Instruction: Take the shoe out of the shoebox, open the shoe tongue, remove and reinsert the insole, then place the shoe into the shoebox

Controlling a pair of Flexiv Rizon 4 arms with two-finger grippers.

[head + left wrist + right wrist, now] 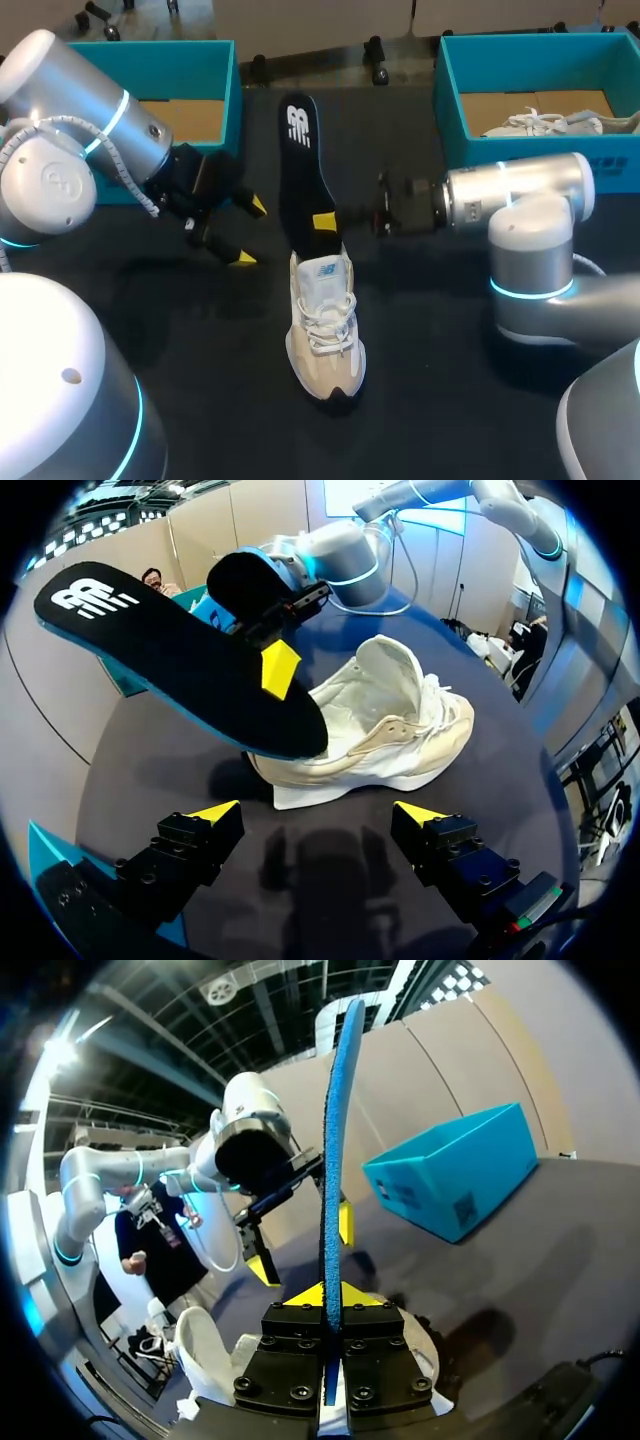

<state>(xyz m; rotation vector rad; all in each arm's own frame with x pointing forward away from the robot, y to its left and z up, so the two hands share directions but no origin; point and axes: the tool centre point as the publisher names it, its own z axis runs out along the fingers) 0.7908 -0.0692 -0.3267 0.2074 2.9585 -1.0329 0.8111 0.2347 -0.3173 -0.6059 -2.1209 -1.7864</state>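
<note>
A cream sneaker point(326, 335) lies on the black table, toe toward the near edge. My right gripper point(325, 222) is shut on the black insole point(298, 165), whose lower end is at the shoe's opening while the rest slants up and away. In the right wrist view the insole point(336, 1140) stands edge-on, blue underside showing, clamped in that gripper point(328, 1295). My left gripper point(250, 232) hangs open and empty just left of the shoe. Its wrist view has the gripper point(315, 810) facing the sneaker point(390, 730), with the insole point(170, 650) above the heel.
A teal shoebox point(232, 90) stands at the back left behind my left arm. At the back right a second teal shoebox point(445, 95) holds another pale sneaker point(545, 123). The right arm's body fills the near right of the table.
</note>
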